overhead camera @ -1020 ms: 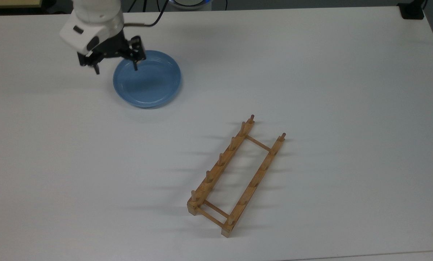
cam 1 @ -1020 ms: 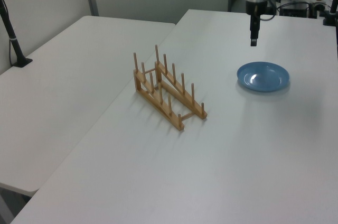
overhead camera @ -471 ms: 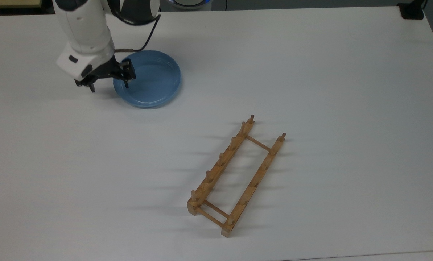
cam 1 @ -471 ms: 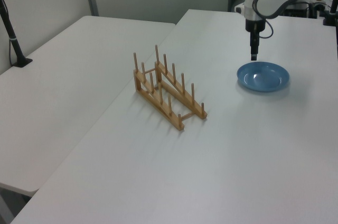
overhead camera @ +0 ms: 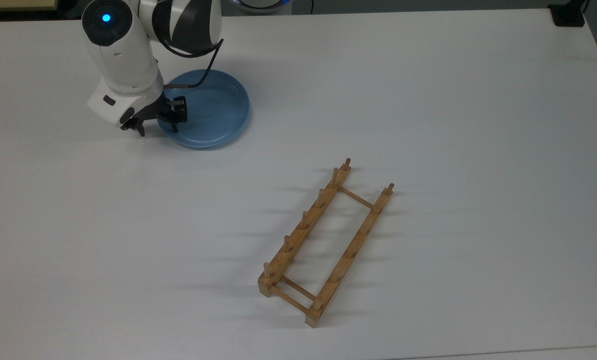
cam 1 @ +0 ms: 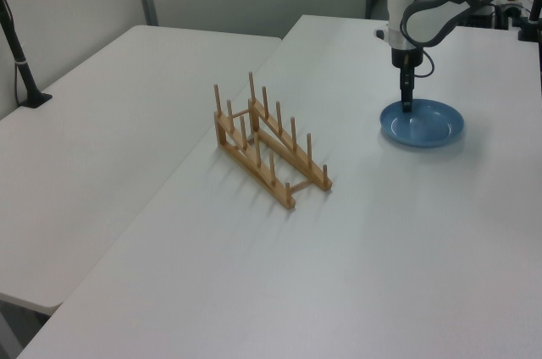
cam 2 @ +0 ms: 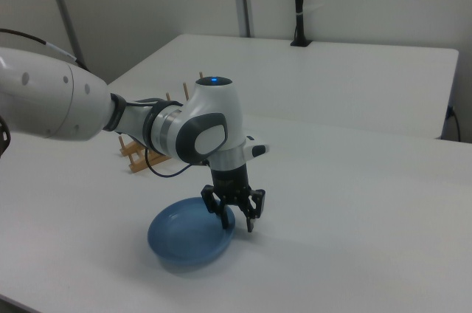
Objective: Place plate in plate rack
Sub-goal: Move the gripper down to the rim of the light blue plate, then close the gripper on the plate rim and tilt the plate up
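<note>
The light-blue plate (overhead camera: 213, 112) lies flat on the white table (overhead camera: 428, 125), towards the top view's upper left. My gripper (overhead camera: 157, 127) points straight down at the plate's left rim in the top view. It is open, with one finger (overhead camera: 175, 125) inside the rim and the other outside over the table. In the right view the gripper (cam 2: 237, 224) straddles the near-right edge of the plate (cam 2: 184, 239). The light-wood plate rack (overhead camera: 303, 225) stands apart at the top view's lower middle, with nothing between its pegs.
The rack (cam 1: 254, 164) sits left of the plate (cam 1: 428, 124) in the left view. A second white table (cam 1: 93, 147) adjoins at the left view's left, with a black post (cam 1: 21, 63) on it. A black block (overhead camera: 568, 15) sits at the top view's far right corner.
The gripper has come down and shifted slightly towards the near side in the top view, from above the plate's far-left part to low over its left rim. Plate and rack have not moved.
</note>
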